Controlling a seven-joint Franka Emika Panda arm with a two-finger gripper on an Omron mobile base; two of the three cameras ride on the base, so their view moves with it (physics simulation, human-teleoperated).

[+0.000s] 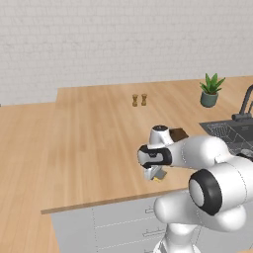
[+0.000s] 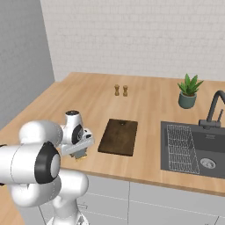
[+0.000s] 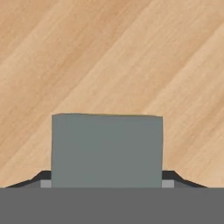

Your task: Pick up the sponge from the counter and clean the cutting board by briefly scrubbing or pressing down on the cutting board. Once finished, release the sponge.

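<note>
Counter [image 1: 89,143] light matt wood planks; cutting board [image 2: 118,136] dark wood; sponge [image 3: 106,148] matt grey-green.

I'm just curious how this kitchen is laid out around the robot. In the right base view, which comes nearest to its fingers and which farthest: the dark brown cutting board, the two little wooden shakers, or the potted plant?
1. Dark brown wooden cutting board, just right of the fingers, which clasp the grey-green sponge.
2. Two small wooden shakers, farther back.
3. Green potted plant, far right, back.

Two rear base views share the counter [image 1: 74,143]; hand view close above.
</note>
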